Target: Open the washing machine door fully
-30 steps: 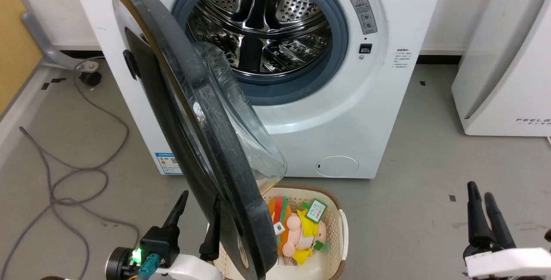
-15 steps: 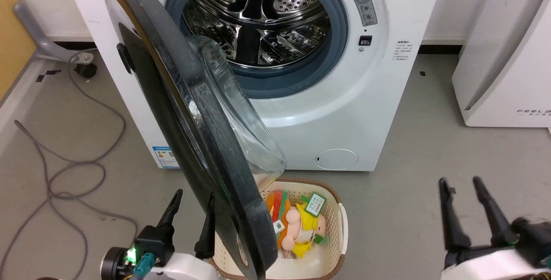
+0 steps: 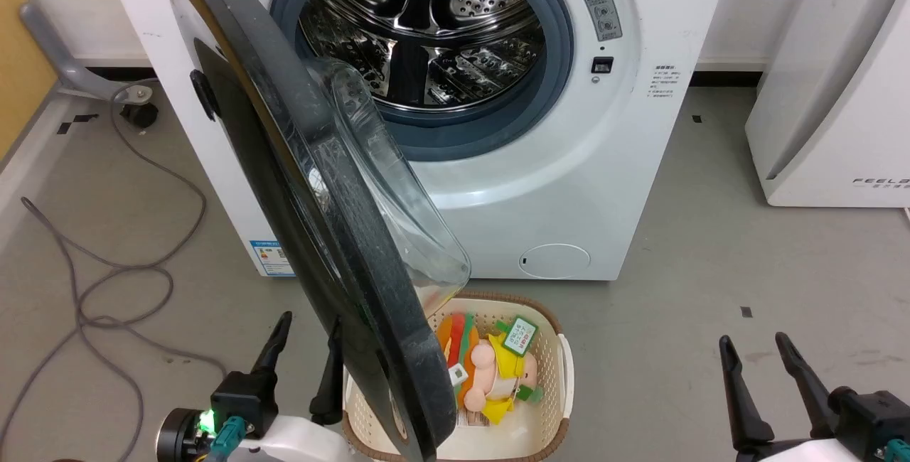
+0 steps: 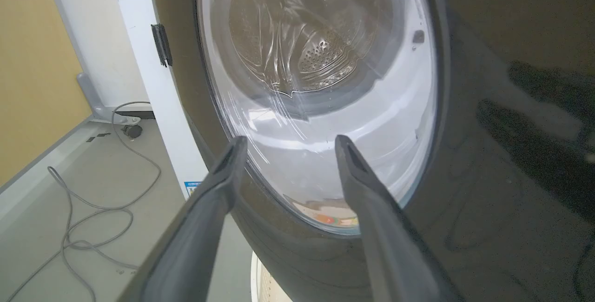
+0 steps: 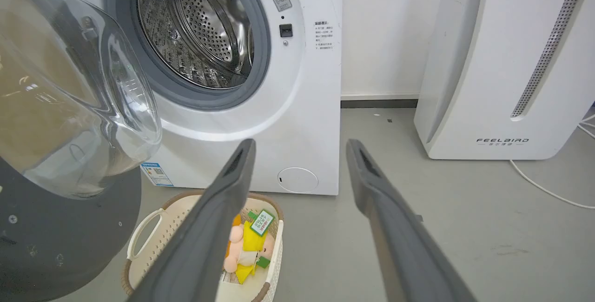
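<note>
The washing machine door (image 3: 323,234) stands swung out from the white washer (image 3: 583,185), its black rim nearly edge-on to the head view and its clear glass bowl (image 3: 405,199) facing right. My left gripper (image 3: 310,320) is open at the lower left, beside the door's outer face, nothing between its fingers. In the left wrist view that gripper (image 4: 290,140) points at the door's window (image 4: 320,83) from close by. My right gripper (image 3: 752,340) is open over the floor at the lower right, far from the door. The right wrist view has the gripper (image 5: 301,144) and the glass bowl (image 5: 83,93).
A cream basket (image 3: 561,369) of soft toys sits on the floor under the door's lower edge. The steel drum opening (image 3: 426,35) with its grey ring is uncovered. A grey cable (image 3: 121,284) loops on the floor at left. A white appliance (image 3: 832,92) stands at right.
My right gripper has turned, and it has sunk lower in the head view. The left gripper has slipped slightly down and left. The door holds about the same angle.
</note>
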